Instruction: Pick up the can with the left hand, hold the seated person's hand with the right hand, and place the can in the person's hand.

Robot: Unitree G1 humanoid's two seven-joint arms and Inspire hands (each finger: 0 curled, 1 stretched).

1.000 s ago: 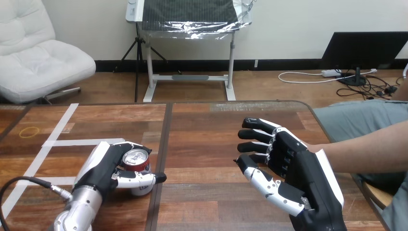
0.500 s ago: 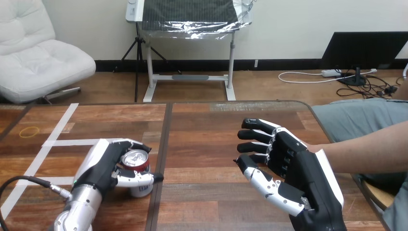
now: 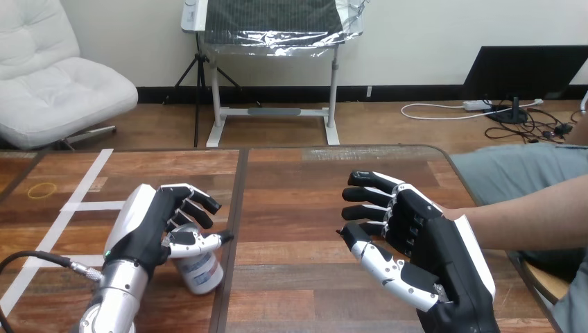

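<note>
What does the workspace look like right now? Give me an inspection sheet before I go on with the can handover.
Surface: wooden table, with white tape strips on its left part.
Job's things: can on the table at the left, looking tilted, under the left hand. The person's forearm reaches in from the right; its hand is hidden behind the right hand.
Clutter: yellow ring lying flat at the far left.
Hands: left hand open, thumb across the can's top, fingers clear above it. Right hand open, fingers spread; contact with the person cannot be told.
Cables: a black cable at the lower left, running to the left wrist.
Surroundings: a person seated at the table's right side.
</note>
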